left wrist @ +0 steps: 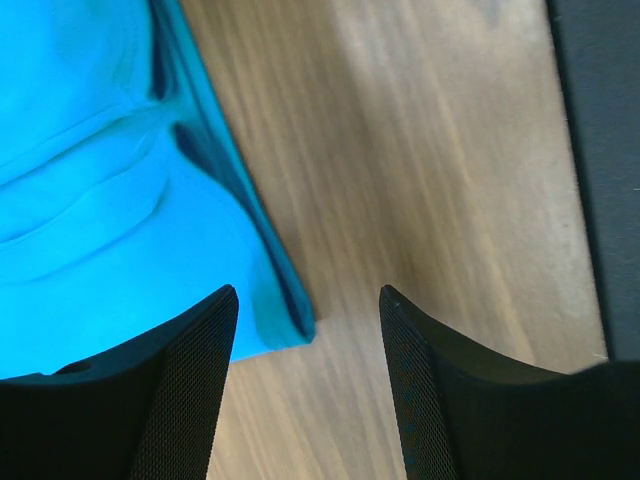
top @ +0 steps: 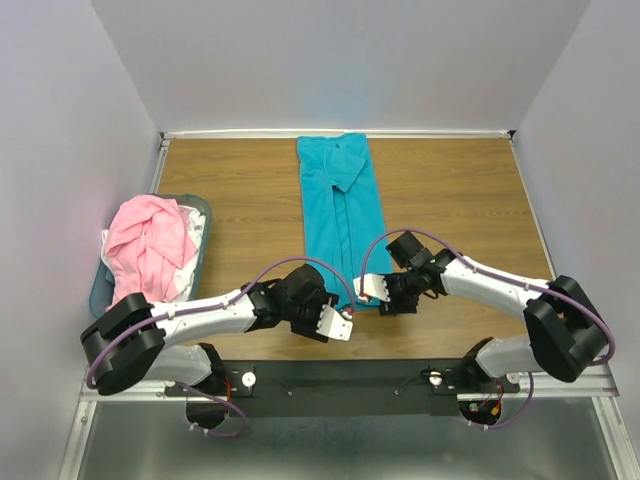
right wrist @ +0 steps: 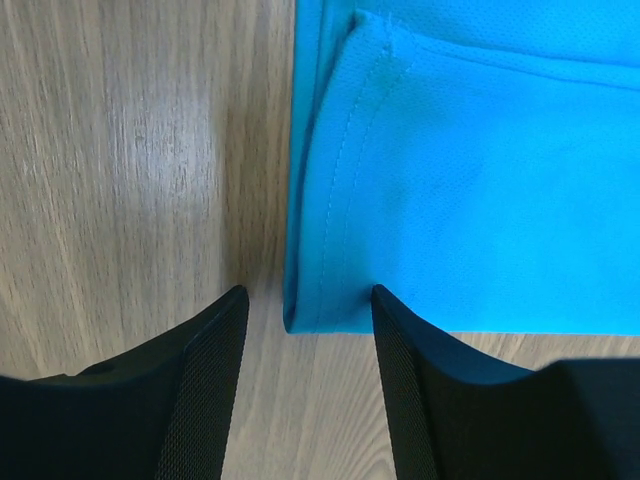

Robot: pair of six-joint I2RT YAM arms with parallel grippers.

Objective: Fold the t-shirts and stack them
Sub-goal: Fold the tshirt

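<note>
While poised at the near hem corners of the teal t-shirt [top: 340, 215], laid as a long strip mid-table, note left gripper [top: 337, 326] and right gripper [top: 368, 289] spread wide, gripping nothing. Judged next: lower, pinch each corner, fold hem away. Find pink t-shirt [top: 145, 245] heaped in basket [top: 200, 212].

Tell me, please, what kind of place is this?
Probably a robot test cell, not a home: plain pale walls box in a wooden table bearing a teal t-shirt and a basket.
</note>
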